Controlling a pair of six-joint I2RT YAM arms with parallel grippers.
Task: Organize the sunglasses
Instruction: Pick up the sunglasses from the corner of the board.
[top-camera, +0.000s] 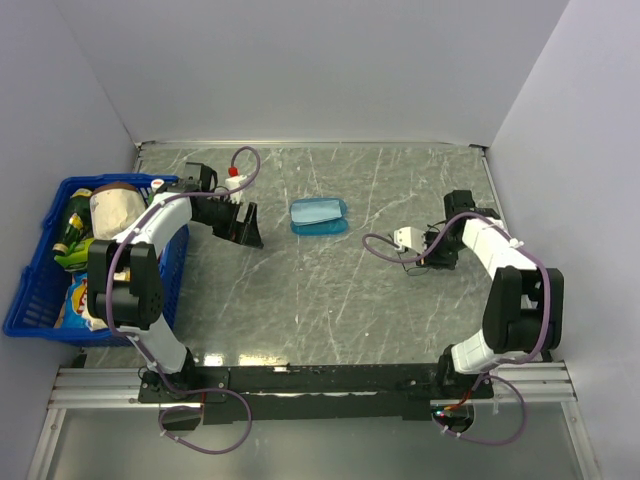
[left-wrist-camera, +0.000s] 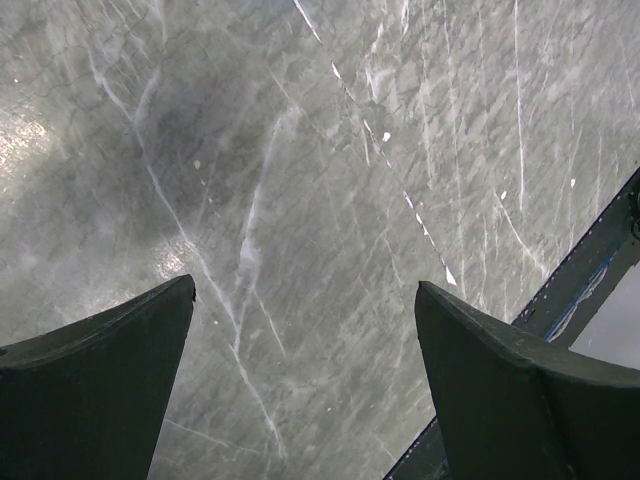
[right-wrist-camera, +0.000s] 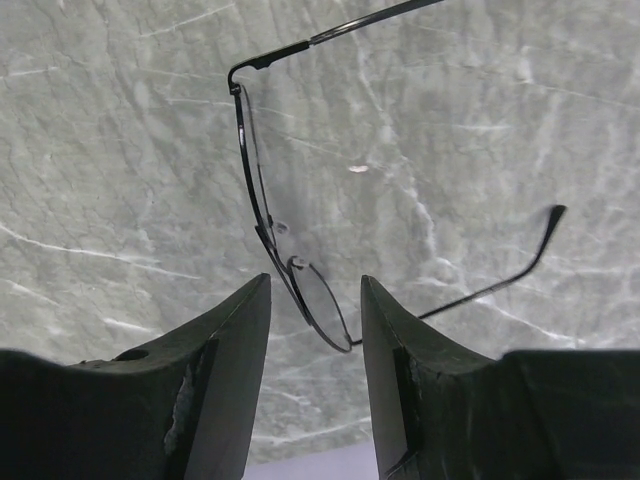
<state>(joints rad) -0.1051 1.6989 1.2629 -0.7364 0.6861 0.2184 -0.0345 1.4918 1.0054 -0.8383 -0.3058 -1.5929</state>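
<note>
- Grey marbled table (top-camera: 330, 310) under both my arms, pale veins running across it.
- My right gripper (right-wrist-camera: 315, 288): jaws partly parted, tips pointed down at the tabletop on the right side of the bench.
- The sunglasses (right-wrist-camera: 318, 305) sit right at those tips. Thin black wire frame, both arms unfolded.
- One lens hangs in the gap between my two right fingers (right-wrist-camera: 225, 350); the other lens reaches up and away from them.
- One arm runs off the top edge of the wrist view. The other stretches out to the right and ends in a small dark tip above the marble.
- Bare tabletop shows between the rim and the finger on the left of that view, so no clamp. On the other side the rim comes very near the pad (touching or not, I cannot tell).
- From the top camera the frame shows as thin dark lines beside my right wrist.
- My left gripper (left-wrist-camera: 305, 285): spread as wide as it goes, nothing between the jaws, only marble beneath.
- Blue translucent case (top-camera: 318, 216) lies shut mid-table, between my two grippers and well apart from the sunglasses.
- Blue basket (top-camera: 30, 300) at the far left edge, packed with groceries (bottle and packets, labels unreadable).
</note>
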